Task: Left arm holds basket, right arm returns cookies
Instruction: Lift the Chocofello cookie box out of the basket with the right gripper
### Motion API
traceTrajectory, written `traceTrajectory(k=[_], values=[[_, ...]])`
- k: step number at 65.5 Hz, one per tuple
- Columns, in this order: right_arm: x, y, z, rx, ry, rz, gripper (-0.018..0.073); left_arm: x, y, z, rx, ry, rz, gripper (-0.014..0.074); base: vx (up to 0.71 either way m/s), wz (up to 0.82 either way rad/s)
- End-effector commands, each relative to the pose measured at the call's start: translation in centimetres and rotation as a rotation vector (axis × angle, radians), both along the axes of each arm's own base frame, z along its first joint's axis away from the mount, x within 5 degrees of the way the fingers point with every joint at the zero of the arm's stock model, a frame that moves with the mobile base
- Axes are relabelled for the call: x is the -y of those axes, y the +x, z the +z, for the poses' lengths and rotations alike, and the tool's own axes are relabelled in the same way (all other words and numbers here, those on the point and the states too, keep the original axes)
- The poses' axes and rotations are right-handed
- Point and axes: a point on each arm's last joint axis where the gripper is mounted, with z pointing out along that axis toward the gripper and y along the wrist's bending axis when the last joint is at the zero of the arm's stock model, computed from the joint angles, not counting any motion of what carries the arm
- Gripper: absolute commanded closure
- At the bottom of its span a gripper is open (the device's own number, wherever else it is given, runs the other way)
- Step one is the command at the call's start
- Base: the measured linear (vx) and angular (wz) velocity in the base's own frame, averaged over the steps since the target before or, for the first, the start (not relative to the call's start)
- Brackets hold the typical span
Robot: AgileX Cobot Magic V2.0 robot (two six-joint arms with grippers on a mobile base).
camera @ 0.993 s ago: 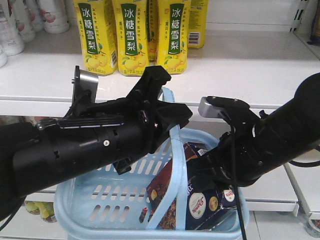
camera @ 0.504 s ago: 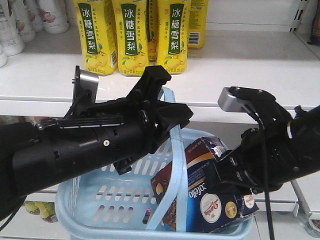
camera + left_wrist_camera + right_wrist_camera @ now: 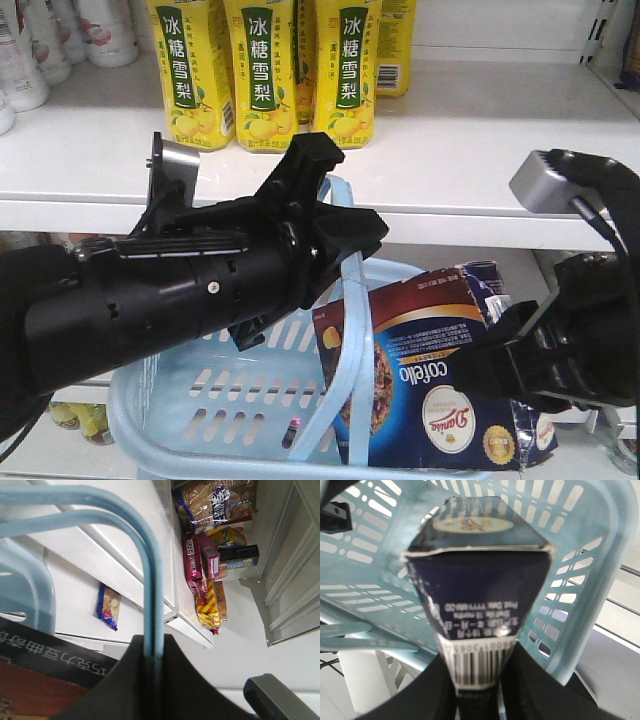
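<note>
Right claw (image 3: 477,695) is clamped on the cookies (image 3: 440,380), tilted at lower right, so the box clears the basket (image 3: 200,400); left claw (image 3: 155,680) pinches its handle (image 3: 150,580), steadying it

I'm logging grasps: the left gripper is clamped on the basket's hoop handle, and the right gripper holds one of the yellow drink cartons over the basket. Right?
Not quite. The right gripper is shut on the cookies, the navy and maroon box, as the right wrist view shows. The left gripper is indeed clamped on the basket handle.
</note>
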Motion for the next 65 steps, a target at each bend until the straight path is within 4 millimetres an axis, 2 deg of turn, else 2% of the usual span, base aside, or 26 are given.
traceTrajectory(k=[1, 15, 41, 54, 65], values=[[0.2, -0.6, 1.7, 0.067, 0.056, -0.015, 0.0570, -0.6, -0.4, 2.5, 0.051, -0.061, 0.008, 0.0596, 0.00, 0.00], [0.9, -0.5, 1.7, 0.105, -0.002, -0.047, 0.0570, -0.6, -0.4, 2.5, 0.051, -0.061, 0.008, 0.0596, 0.00, 0.00], [1.0, 0.4, 2.2, 0.187, 0.031, -0.120, 0.0570, -0.6, -0.4, 2.5, 0.051, -0.061, 0.008, 0.0596, 0.00, 0.00], [1.0, 0.3, 2.2, 0.183, 0.027, -0.120, 0.0570, -0.6, -0.4, 2.5, 0.051, -0.061, 0.008, 0.0596, 0.00, 0.00], [1.6, -0.6, 2.9, 0.222, 0.046, -0.137, 0.0570, -0.6, -0.4, 2.5, 0.051, -0.061, 0.008, 0.0596, 0.00, 0.00]])
